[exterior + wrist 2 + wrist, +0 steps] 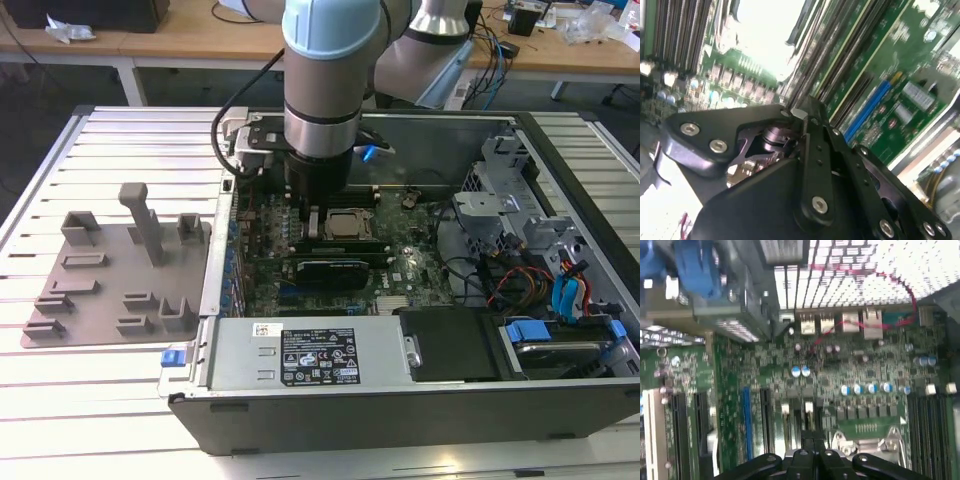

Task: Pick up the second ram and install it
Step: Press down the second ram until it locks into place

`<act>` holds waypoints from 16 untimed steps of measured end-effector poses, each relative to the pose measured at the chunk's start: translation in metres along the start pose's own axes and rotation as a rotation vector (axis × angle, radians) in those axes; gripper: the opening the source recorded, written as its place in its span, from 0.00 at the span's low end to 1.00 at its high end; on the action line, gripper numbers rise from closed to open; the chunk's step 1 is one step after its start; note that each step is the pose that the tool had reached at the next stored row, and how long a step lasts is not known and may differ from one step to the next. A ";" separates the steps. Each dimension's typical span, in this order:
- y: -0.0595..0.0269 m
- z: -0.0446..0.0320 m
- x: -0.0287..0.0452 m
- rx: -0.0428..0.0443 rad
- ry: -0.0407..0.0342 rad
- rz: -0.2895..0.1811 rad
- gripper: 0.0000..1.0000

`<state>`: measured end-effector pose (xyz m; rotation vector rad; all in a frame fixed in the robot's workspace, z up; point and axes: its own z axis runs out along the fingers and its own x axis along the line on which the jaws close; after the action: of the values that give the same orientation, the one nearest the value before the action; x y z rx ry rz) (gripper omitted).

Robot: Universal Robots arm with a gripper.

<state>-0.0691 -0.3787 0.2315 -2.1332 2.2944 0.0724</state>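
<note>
My gripper (pixel 315 222) is low inside the open computer case (pixel 420 405), over the motherboard just to the exterior view's left of the CPU socket (pixel 346 225). In the first wrist view the black fingers (pixel 805 456) are pressed together, and the gripper (pixel 813 442) points at the upright slots (pixel 799 416) beside the socket (pixel 870 440). The second wrist view shows the gripper (pixel 799 114) with its fingertips meeting close above the green motherboard (pixel 875 65). I cannot pick out the second ram; anything between the fingers is hidden.
A grey plastic tray (pixel 110 290) with upright pegs lies on the slatted table at the exterior view's left. Inside the case are a black card (pixel 330 268), the power supply (pixel 310 355), a metal drive cage (pixel 500 190) and loose cables (pixel 540 280).
</note>
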 end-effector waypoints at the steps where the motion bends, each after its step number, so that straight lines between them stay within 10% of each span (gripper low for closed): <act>1: -0.0107 -0.0003 -0.0008 -0.0075 0.0006 0.000 0.11; 6: -0.0343 -0.0035 -0.0047 -0.0190 0.0015 0.000 0.11; 14: -0.0321 -0.0798 -0.0088 -0.0189 0.0016 0.001 0.11; 16: -0.0321 -0.0811 -0.0089 -0.0189 0.0005 0.000 0.11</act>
<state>-0.0344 -0.3753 0.3119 -2.1417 2.3039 0.0939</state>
